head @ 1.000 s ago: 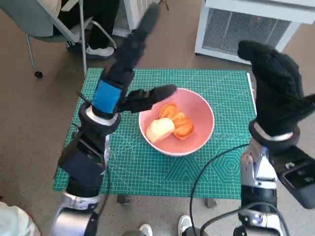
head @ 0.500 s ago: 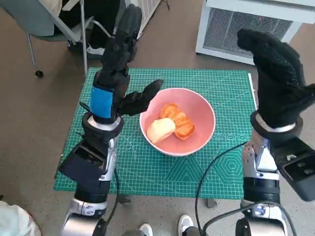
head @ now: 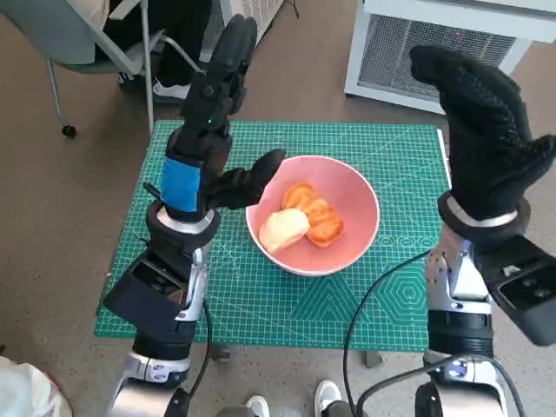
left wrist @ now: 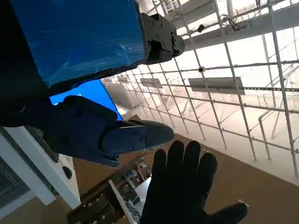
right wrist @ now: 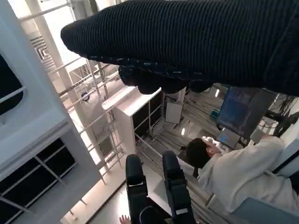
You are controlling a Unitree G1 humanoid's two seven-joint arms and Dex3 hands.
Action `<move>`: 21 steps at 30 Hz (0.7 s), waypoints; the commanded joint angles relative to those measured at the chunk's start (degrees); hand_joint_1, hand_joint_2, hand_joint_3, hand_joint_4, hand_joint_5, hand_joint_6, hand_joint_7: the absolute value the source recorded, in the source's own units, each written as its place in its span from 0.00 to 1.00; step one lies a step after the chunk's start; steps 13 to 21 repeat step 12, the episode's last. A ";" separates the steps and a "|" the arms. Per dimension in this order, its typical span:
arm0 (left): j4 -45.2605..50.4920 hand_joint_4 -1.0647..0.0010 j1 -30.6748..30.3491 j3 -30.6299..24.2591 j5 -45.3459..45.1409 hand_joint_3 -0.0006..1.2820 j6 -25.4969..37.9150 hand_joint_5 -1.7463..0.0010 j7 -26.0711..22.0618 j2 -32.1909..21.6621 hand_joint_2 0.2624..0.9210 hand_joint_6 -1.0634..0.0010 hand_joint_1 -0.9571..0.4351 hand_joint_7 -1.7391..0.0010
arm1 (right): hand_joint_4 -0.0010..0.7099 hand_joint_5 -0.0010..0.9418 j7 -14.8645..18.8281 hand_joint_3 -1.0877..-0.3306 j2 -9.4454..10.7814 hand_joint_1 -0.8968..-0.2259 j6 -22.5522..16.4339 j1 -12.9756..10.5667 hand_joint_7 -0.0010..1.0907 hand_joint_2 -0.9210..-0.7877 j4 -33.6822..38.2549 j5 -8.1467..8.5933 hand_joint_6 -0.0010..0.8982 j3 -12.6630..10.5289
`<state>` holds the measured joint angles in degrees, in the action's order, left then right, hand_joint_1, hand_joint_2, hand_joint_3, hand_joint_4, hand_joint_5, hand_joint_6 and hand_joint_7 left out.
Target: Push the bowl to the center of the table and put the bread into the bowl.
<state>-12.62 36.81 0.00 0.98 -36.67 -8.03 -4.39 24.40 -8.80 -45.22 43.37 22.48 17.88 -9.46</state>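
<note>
Head view shows, nearest the camera, the two pale forearms rising from below on either side of the table point(head: 261, 313) with its green cutting mat. Both hands are lifted clear of the surface. The left hand point(head: 204, 148), blue tape on its back, points its fingers up and away with the thumb spread toward the rim of the pink bowl point(head: 356, 239); it holds nothing and its fingers are apart. The right hand point(head: 482, 130) in its knitted glove is raised beside the mat's far right corner, fingers spread, also holding nothing (the left wrist view shows the same splayed glove against a brown surface).

Between them the bowl sits about mid-table, and the bread point(head: 300, 217), a pale piece beside orange-brown ones, already lies inside it.

Judging by this layout, both steps look done: bowl centred, bread in. What remains seems only a retreat, so the next move calls for drawing the left hand away without its thumb nudging the rim.

Beyond the table stand a chair point(head: 78, 39), a person's shoes, and a white cabinet point(head: 434, 43).
</note>
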 commanded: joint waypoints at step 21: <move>0.67 0.82 -1.37 -0.68 1.49 0.39 0.05 0.99 -1.18 -0.60 1.00 0.76 0.25 0.98 | 0.24 0.25 -0.07 0.32 0.56 0.55 0.16 0.56 0.59 0.00 1.89 -0.08 0.00 0.54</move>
